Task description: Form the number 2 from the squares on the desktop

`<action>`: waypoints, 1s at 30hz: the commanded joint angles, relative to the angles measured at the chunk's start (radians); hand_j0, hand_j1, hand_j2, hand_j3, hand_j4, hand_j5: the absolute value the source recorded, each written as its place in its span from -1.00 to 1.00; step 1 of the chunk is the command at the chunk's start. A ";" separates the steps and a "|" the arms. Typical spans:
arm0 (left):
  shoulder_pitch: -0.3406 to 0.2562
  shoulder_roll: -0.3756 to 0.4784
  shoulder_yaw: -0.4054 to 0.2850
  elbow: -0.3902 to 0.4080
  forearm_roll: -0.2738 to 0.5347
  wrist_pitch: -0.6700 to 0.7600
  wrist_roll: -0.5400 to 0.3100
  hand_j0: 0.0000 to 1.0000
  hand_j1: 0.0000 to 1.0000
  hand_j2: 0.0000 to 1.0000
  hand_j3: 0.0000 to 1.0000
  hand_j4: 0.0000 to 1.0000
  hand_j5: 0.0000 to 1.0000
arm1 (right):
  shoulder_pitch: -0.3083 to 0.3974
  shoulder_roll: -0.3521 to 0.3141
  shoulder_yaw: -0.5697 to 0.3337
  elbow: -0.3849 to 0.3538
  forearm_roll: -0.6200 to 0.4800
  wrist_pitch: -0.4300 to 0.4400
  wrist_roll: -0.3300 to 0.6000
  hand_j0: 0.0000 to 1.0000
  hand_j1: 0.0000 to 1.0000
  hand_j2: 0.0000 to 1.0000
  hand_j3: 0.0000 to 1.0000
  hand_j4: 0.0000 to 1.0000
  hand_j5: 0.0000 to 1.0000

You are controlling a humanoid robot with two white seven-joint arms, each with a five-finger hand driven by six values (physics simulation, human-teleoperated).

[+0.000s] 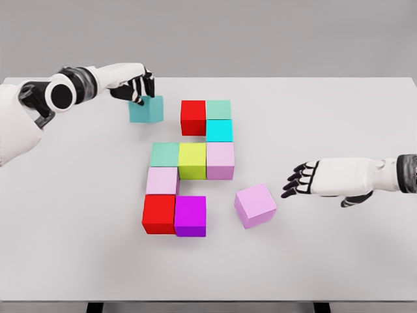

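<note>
Coloured cubes lie in a pattern on the white table (pixel 339 117). A red cube (pixel 193 117), a mint cube (pixel 219 109) and a cyan cube (pixel 219 130) form the top. Below run a mint cube (pixel 165 154), a yellow-green cube (pixel 192 161) and a lilac cube (pixel 220 160). A pale pink cube (pixel 162 180), a second red cube (pixel 159 214) and a magenta cube (pixel 190 216) sit at the bottom left. My left hand (pixel 138 92) is curled on a teal cube (pixel 146 111) just left of the top red one. My right hand (pixel 298 180) is open, right of a loose, tilted lilac cube (pixel 255 205).
The table's front edge runs along the bottom of the view, its far edge behind the top cubes. Table legs show below the front edge.
</note>
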 commanded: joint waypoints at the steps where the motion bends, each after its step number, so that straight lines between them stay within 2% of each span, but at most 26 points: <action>1: 0.000 -0.013 0.001 0.000 0.001 0.003 -0.001 -0.28 -0.28 -0.28 -0.28 -0.28 -0.28 | 0.000 0.022 0.006 -0.001 -0.004 0.002 0.000 1.00 1.00 1.00 1.00 1.00 1.00; 5: -0.008 -0.019 0.002 -0.001 0.009 0.003 -0.001 -0.28 -0.28 -0.28 -0.28 -0.28 -0.28 | -0.002 0.042 0.017 -0.001 -0.001 0.002 0.000 1.00 1.00 1.00 1.00 1.00 1.00; 11: -0.012 -0.020 0.002 0.000 0.009 0.003 -0.001 -0.17 -0.17 -0.17 -0.17 -0.17 -0.17 | -0.005 0.062 0.037 -0.001 0.003 0.002 0.000 1.00 1.00 1.00 1.00 1.00 1.00; 15: -0.015 -0.020 0.002 0.000 0.009 0.003 0.001 0.13 0.13 0.13 0.13 0.13 0.13 | -0.008 0.076 0.043 -0.003 0.002 0.002 0.000 1.00 1.00 1.00 1.00 1.00 1.00; 23: -0.018 -0.019 0.002 0.002 0.009 0.003 -0.001 0.27 0.27 0.27 0.27 0.27 0.27 | -0.008 0.084 0.059 -0.004 0.003 0.002 0.000 1.00 1.00 1.00 1.00 1.00 1.00; 26: -0.018 -0.019 0.002 0.025 0.009 0.000 -0.001 0.60 0.60 0.60 0.60 0.60 0.60 | -0.008 0.091 0.080 -0.004 0.003 0.002 0.000 1.00 1.00 1.00 1.00 1.00 1.00; 28: -0.018 -0.031 0.002 0.052 0.013 0.000 -0.001 0.93 0.93 0.93 0.93 0.93 0.93 | -0.008 0.091 0.080 -0.004 0.003 0.002 0.000 1.00 1.00 1.00 1.00 1.00 1.00; 30: -0.020 -0.075 0.002 0.117 0.021 0.000 -0.001 0.94 0.94 0.94 0.94 0.94 0.94 | -0.009 0.085 0.082 -0.003 0.003 0.002 0.000 1.00 1.00 1.00 1.00 1.00 1.00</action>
